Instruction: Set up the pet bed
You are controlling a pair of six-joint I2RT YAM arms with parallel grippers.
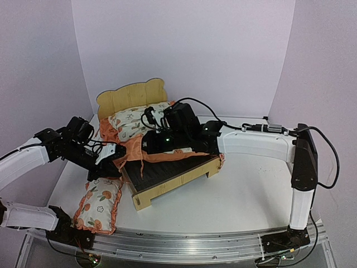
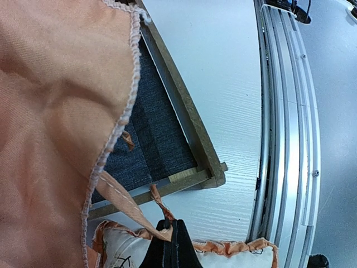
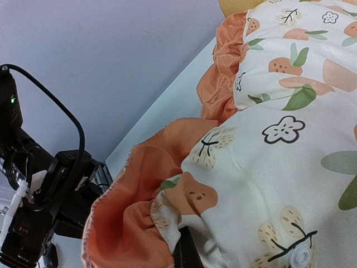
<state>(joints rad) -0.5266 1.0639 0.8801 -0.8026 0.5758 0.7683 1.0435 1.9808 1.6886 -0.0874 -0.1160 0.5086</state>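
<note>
Bed (image 1: pixel 173 187) sits on the desk (image 1: pixel 251 190) with mattress (image 1: pixel 134 123) bunched at its headboard (image 1: pixel 131 95) end, foot half of the base (image 1: pixel 167 167) bare, left jaws and right jaws each pinching mattress edge, pillow (image 1: pixel 100 204) beside it unplaced.

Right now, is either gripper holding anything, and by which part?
Both pinch the mattress: left gripper an orange edge strip, right gripper the ruffle.

Pale lilac walls (image 1: pixel 184 50) close in at 9, 12 and 3 o'clock, evenly lit, with faint shading in the corners. A white tabletop (image 1: pixel 251 195) lies below, with an aluminium rail (image 1: pixel 195 245) along its 6 o'clock edge.
</note>
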